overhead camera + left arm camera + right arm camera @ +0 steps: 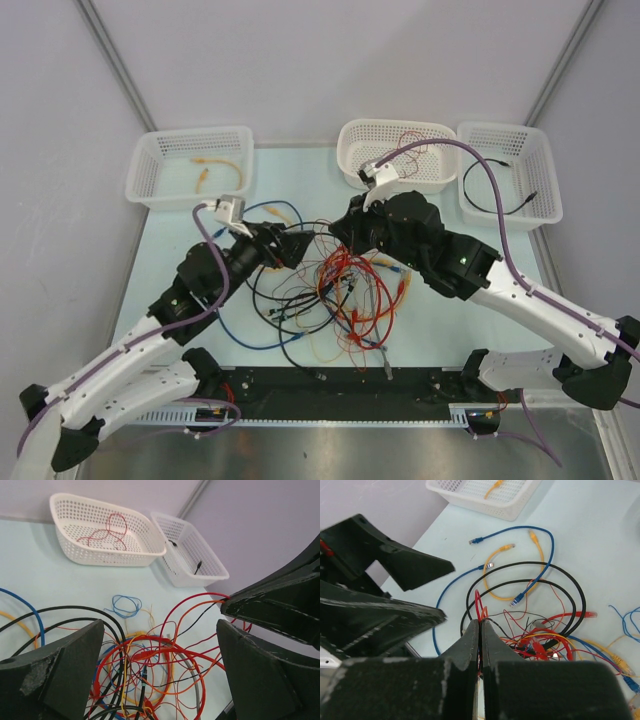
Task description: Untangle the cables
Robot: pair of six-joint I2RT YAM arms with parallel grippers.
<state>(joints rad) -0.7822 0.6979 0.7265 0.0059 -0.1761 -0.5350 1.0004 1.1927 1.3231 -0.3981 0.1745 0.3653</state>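
— Where is there room to move?
— The cables are heaped mid-surface between the arms. Bare strips run along the left edge and before the baskets. On the near side, strands reach close to the black rail.
— And the end effectors?
— The left end effector is spread wide over the tangle, holding nothing. The right end effector is pressed together, pinching a red wire loop.
— What do the wrist views add?
— The left shows the middle basket with a red wire and the right basket with a black cable. The right shows the left basket with a yellow cable, and the pinch, which is unclear from above
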